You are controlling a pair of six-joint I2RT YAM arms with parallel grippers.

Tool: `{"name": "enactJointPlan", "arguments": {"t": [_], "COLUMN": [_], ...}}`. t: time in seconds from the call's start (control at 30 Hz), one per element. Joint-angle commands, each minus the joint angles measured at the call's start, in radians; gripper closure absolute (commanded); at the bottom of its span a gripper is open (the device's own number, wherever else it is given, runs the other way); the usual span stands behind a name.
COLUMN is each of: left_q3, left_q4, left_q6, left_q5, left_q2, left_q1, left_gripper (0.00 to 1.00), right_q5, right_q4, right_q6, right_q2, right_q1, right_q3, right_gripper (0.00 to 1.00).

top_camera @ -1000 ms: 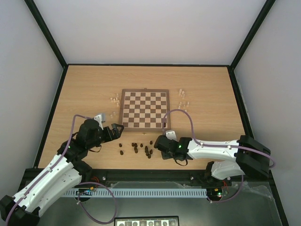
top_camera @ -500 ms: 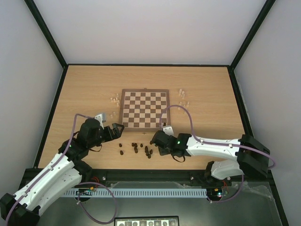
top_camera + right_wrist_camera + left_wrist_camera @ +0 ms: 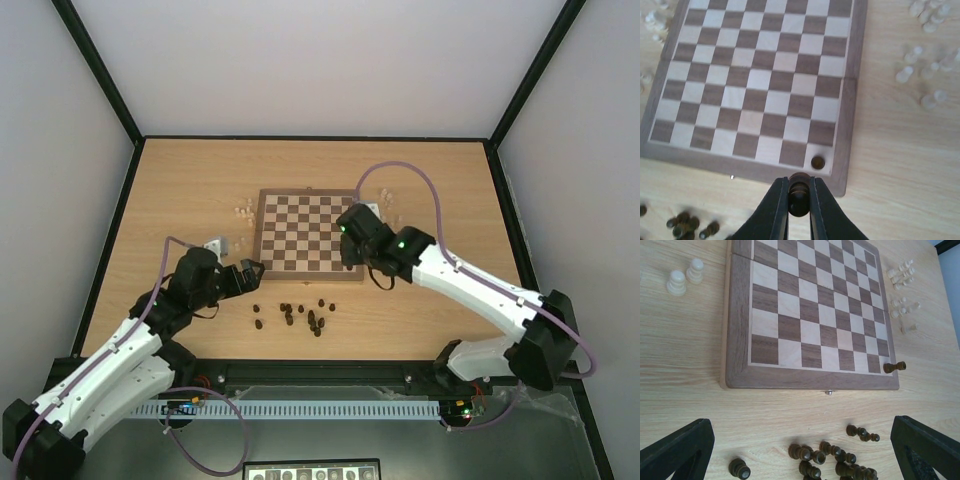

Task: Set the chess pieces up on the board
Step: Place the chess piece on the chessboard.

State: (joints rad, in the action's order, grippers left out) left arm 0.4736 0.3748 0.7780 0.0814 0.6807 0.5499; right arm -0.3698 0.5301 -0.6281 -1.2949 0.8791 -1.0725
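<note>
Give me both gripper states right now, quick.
Left gripper: open, holding nothing.
Right gripper: closed on a dark chess piece.

Board point(image 3: 810, 325) brown/cream checks; dk brown pieces point(image 3: 805, 452); cream pieces point(image 3: 676, 283).

light: bright, even | shadows: soft, small, by dark pieces point(image 3: 801, 452) between the left jaws | blur: pale pieces point(image 3: 903, 75) beyond the right jaws look fuzzy
</note>
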Motion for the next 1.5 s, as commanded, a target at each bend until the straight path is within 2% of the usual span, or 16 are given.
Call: {"name": "enactJointPlan", "arguments": {"t": [0.0,0.3,0.5,1.37,1.47], "left_q3": [0.035,0.040,0.037,0.046,0.045], "left_q4": [-0.008,-0.004,-0.006,-0.027,-0.027], "left_q6": [-0.012,-0.014,-0.016,-0.025,-0.025], "left_q5": [-0.023,-0.033,-0.034,-0.034,-0.035], "left_q2": [0.008,0.010,0.013,0.048,0.046], "left_q1": [0.003,0.004,0.003,0.003,0.004], "left_gripper": [0.00,0.00,0.01,0.00,0.00], "right_q5": [0.050,0.143,0.157,0.191,0.193], "right_q4": [0.054,-0.020,-0.074,-0.148,-0.149], "right_q6": [0.115,0.165,0.166,0.196,0.196], "right_q2": [-0.082,-0.277,-0.339,-0.452,-0.451], "right_q1": [-0.073,-0.143,-0.155,-0.224,-0.224], "right_q3": [-0.082,-0.109,-0.080,-0.043,-0.043], "right_gripper": [0.93,0.94,0.95,0.95,0.90]}}
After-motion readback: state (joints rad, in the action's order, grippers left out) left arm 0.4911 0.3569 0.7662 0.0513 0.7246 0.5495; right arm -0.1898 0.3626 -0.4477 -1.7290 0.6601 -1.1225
